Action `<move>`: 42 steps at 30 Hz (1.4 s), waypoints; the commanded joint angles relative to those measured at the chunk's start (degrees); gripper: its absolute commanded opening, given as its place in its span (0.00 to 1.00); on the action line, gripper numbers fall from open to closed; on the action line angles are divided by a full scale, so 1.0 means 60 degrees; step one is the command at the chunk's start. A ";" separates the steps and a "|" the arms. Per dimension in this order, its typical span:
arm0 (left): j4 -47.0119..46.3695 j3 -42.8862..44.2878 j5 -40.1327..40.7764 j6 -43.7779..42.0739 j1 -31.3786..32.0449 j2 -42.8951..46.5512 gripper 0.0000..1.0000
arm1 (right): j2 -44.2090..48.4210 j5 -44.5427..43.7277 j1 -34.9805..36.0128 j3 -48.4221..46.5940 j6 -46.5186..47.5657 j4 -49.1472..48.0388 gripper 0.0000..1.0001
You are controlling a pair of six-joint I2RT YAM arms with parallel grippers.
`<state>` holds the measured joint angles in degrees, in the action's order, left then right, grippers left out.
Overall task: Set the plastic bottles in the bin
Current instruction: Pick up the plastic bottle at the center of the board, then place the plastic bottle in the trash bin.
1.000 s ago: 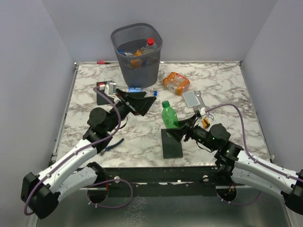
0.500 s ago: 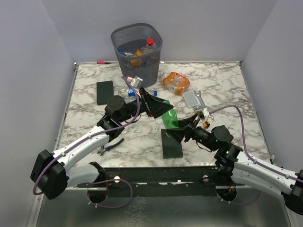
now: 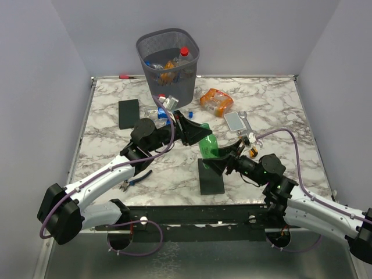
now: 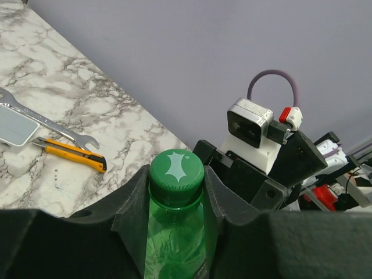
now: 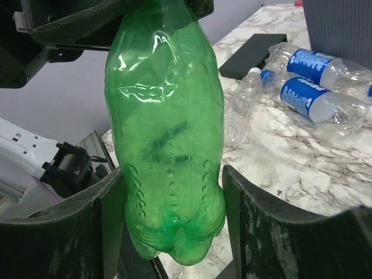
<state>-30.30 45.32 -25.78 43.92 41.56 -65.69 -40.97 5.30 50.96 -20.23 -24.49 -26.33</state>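
Observation:
A green plastic bottle [image 3: 208, 145] hangs over the table's middle, with a gripper at each end. My left gripper [image 3: 195, 131] is shut on its neck just under the green cap [image 4: 176, 170]. My right gripper [image 3: 223, 158] is starting to open around the bottle's base [image 5: 168, 221], a finger on each side. The grey mesh bin [image 3: 169, 65] stands at the back with several bottles inside. An orange and clear plastic package lies to the right of it. Clear blue-labelled bottles [image 5: 308, 96] lie in front of the bin, partly hidden behind my left arm in the top view.
One black slab [image 3: 129, 113] lies at the left, another [image 3: 210, 176] under the right gripper. Blue-handled pliers [image 3: 136, 177] sit near the front left. A wrench [image 4: 35, 119] and an orange utility knife [image 4: 72, 154] lie on the right side.
My left arm swung right from the clear bottles to the green bottle and its jaws closed on the neck. The right gripper stayed around the base, and the bottle tilted a little.

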 commanded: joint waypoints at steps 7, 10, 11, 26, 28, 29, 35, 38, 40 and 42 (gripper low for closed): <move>0.0775 0.0406 0.0863 -0.1069 0.0157 0.0420 0.00 | 0.0255 -0.0214 0.0061 -0.1514 -0.0210 0.2639 1.00; 0.1910 0.0976 0.1978 -0.2141 0.0150 0.0742 0.00 | 0.0617 -0.0300 0.0061 -0.2354 -0.0189 0.3978 1.00; 0.2358 0.1267 0.2467 -0.2661 0.0158 0.0803 0.00 | 0.0667 -0.0397 0.0061 -0.2746 -0.0199 0.4554 1.00; 0.1384 0.6719 0.9258 -0.9453 -0.1945 -0.1884 0.00 | 0.3148 -0.2121 0.0061 -0.2395 -0.1197 0.6813 1.00; 0.0781 0.7025 0.9044 -0.8918 -0.2475 -0.2380 0.00 | 0.3309 -0.2194 0.0061 -0.2296 -0.1344 0.6982 1.00; 0.0436 0.7136 0.8829 -0.8798 -0.2659 -0.2636 0.00 | 0.3367 -0.2270 0.0061 -0.2308 -0.1403 0.7113 1.00; -0.1282 0.8381 0.8156 -0.8603 -0.3291 -0.4796 0.00 | 0.3599 -0.2377 0.0062 -0.2426 -0.1357 0.7995 1.00; -0.2442 0.8678 0.7288 -0.8483 -0.3464 -0.5768 0.00 | 0.3829 -0.2520 0.0061 -0.2332 -0.1348 0.8303 1.00; -0.2882 0.9101 0.6857 -0.8496 -0.3462 -0.6292 0.00 | 0.4051 -0.2638 0.0061 -0.2207 -0.1464 0.8435 1.00; -0.2888 0.9661 0.6951 -0.8468 -0.3466 -0.6927 0.00 | 0.4333 -0.2676 0.0061 -0.1988 -0.1558 0.8466 1.00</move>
<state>-39.09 96.82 20.58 -7.92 21.23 -102.04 -17.82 -8.40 50.96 -34.06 -32.60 21.15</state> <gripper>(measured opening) 0.358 0.998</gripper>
